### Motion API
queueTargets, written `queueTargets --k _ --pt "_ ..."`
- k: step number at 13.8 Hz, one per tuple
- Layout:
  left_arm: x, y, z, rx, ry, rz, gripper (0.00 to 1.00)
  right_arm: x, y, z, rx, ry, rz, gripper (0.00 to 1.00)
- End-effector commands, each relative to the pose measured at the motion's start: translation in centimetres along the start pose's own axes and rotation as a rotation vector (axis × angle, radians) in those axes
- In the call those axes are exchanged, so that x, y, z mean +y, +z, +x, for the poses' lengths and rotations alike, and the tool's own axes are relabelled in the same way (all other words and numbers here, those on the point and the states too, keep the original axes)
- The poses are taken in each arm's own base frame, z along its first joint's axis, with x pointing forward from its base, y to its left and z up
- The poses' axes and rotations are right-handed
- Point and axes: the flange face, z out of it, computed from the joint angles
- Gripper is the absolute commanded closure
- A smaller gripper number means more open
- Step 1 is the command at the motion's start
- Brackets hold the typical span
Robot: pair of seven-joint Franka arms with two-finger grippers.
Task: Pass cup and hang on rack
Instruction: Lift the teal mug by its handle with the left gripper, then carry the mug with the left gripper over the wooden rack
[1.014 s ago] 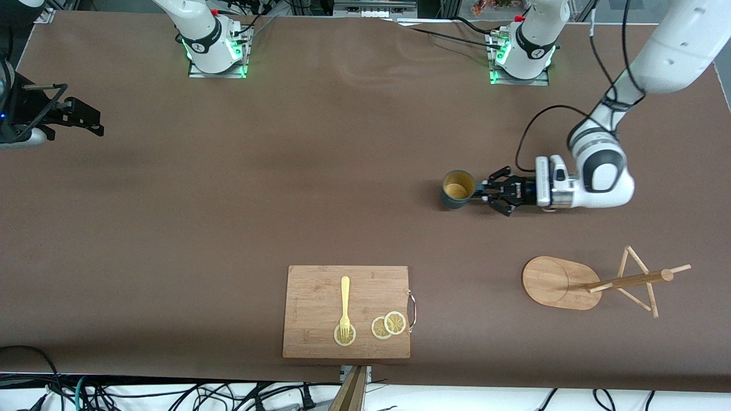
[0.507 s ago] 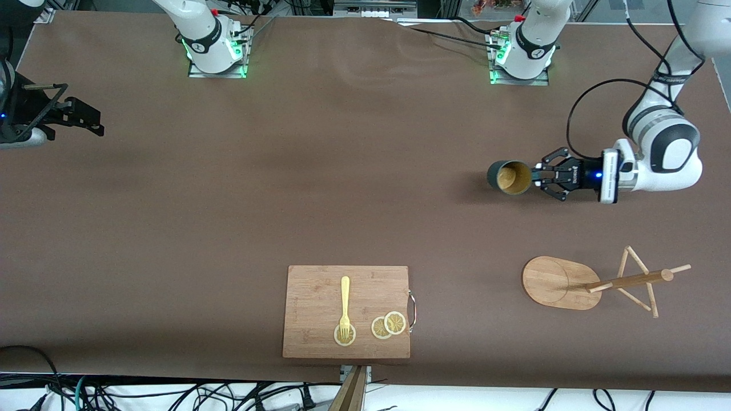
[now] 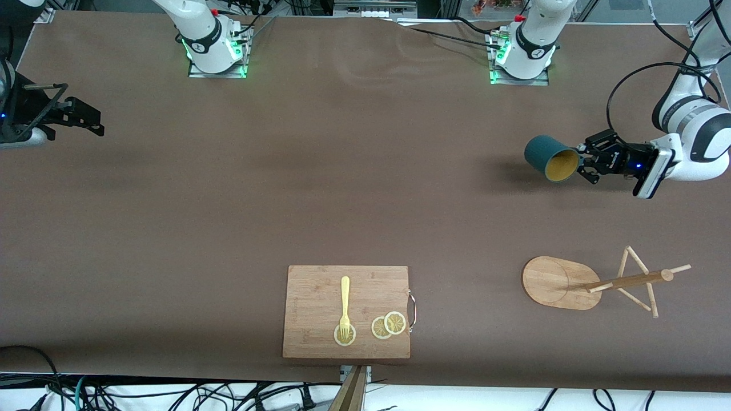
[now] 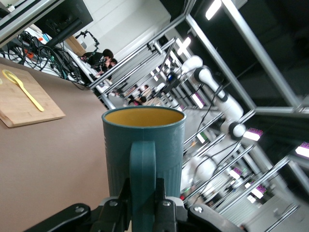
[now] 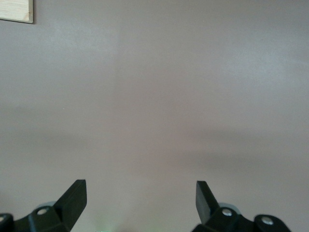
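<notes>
- A rectangular wooden cutting board [image 3: 346,311] lies near the table edge closest to the front camera, well apart from everything else, with a thin metal handle [image 3: 412,310] on the side toward the left arm's end.
- On the board lie one pale yellow fork [image 3: 345,306] and three round lemon slices [image 3: 389,325]; the fork's tines rest on one slice, and the other two slices overlap each other.
- One rack [image 3: 594,282] stands upright toward the left arm's end of the table, nearer the front camera than the cup: a flat oval base of light wood, a round central pole and thin pegs sticking out from it.
- Bare brown table [image 3: 285,188] lies between the cup and the rack; nothing stands there.
- One cup [image 3: 550,157] is up in the air over the left arm's end of the table, tilted, its mouth turned toward the front camera. It is dark teal, faintly ribbed outside and yellow-ochre inside.
- The left gripper [image 3: 589,162] has its two black fingers [image 4: 164,215] pinched tightly on the cup's handle [image 4: 143,179], as the left wrist view shows.
- The right gripper [image 5: 141,195] waits over bare table at the right arm's end, its fingers spread wide apart and holding nothing.
</notes>
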Motion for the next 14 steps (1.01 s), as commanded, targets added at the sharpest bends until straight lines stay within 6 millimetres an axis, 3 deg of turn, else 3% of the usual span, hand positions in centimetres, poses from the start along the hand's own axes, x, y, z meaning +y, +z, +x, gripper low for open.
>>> queueTargets --k 1,4,9,11,14 --pt "-0.8 -1.5 0.9 0.035 -0.119 -0.101 1.0 -0.2 -0.7 -0.2 0.002 0.012 0.017 0.0" --pt "-1.8 -2.8 1.5 0.133 -0.346 -0.197 1.0 -0.2 -0.7 -0.2 0.002 0.01 0.017 0.0" --pt "-2.7 -3.6 2.8 0.265 -0.455 -0.246 1.0 -0.2 -0.8 -0.2 0.004 0.01 0.016 0.0" --pt "-3.2 -5.7 4.5 0.309 -0.497 -0.163 1.0 -0.3 -0.8 -0.2 0.004 0.009 0.016 0.0" --pt "-4.8 -7.2 3.8 0.374 -0.585 -0.107 1.0 -0.3 -0.8 -0.2 0.004 0.009 0.016 0.0"
